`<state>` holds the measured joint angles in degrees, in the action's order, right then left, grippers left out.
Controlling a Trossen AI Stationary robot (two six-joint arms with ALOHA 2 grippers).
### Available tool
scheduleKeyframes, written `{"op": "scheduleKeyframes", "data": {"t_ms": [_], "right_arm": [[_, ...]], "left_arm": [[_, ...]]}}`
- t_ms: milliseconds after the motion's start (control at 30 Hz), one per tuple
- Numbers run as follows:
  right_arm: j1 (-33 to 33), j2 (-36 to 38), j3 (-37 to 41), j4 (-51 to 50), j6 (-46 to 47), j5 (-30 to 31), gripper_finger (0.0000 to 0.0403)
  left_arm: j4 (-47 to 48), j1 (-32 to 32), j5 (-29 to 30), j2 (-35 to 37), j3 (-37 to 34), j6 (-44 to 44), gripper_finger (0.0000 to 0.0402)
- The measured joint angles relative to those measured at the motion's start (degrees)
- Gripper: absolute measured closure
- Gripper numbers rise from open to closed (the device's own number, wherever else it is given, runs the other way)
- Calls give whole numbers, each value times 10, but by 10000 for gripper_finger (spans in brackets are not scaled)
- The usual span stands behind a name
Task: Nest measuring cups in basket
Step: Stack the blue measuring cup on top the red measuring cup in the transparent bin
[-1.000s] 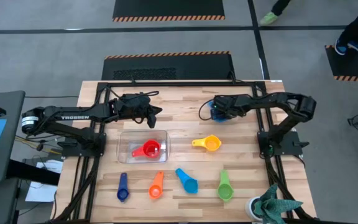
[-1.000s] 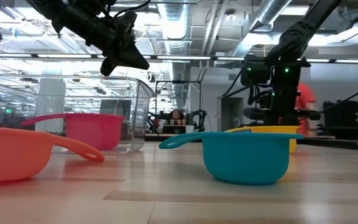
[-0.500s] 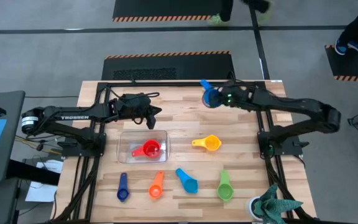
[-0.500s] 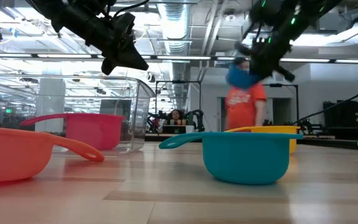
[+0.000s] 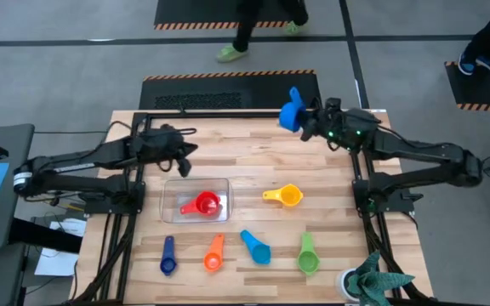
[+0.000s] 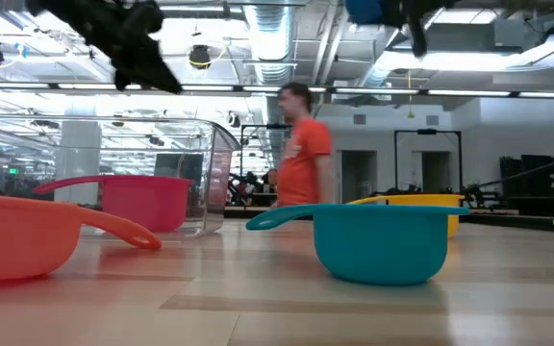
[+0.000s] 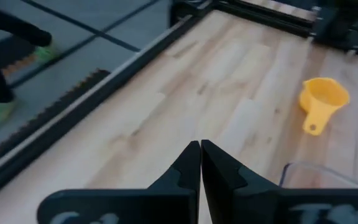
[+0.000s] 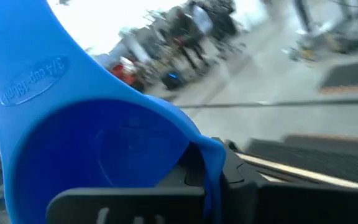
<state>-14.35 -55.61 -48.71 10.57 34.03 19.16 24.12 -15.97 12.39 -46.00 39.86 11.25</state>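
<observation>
So the left gripper (image 5: pixel 185 161) hangs just behind the clear rectangular plastic basket (image 5: pixel 175 194), fingers pinched together on nothing, drawing back to the left out of the way. Inside the basket sits the red plastic measuring cup (image 5: pixel 204 204), the only one nested so far. Farther right of the basket, near the table's back edge, the right gripper (image 5: pixel 307 121) is clamped on the blue plastic measuring cup (image 5: pixel 292 110), lifted off the wood, I'd guess for carrying over.
</observation>
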Motion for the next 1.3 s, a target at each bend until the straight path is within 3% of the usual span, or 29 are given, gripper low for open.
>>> {"op": "scheduleKeyframes", "data": {"t_ms": [167,300,600,900,1133,1300], "right_arm": [[36,-31,-19,57,-27,3,394],[57,-81,-103,43,-75,2,394],[69,-235,-414,-244,-194,-13,394],[68,-409,-683,-413,-269,-49,394],[79,-529,-800,-482,-285,-94,394],[97,-595,-831,-517,-291,-108,394]], "left_arm": [[56,0,31,83,0,4,402],[91,0,40,126,0,16,401],[143,0,50,146,0,20,401],[170,-2,72,146,0,19,401],[207,-2,172,150,-1,28,402],[216,-2,295,163,-1,61,401]]}}
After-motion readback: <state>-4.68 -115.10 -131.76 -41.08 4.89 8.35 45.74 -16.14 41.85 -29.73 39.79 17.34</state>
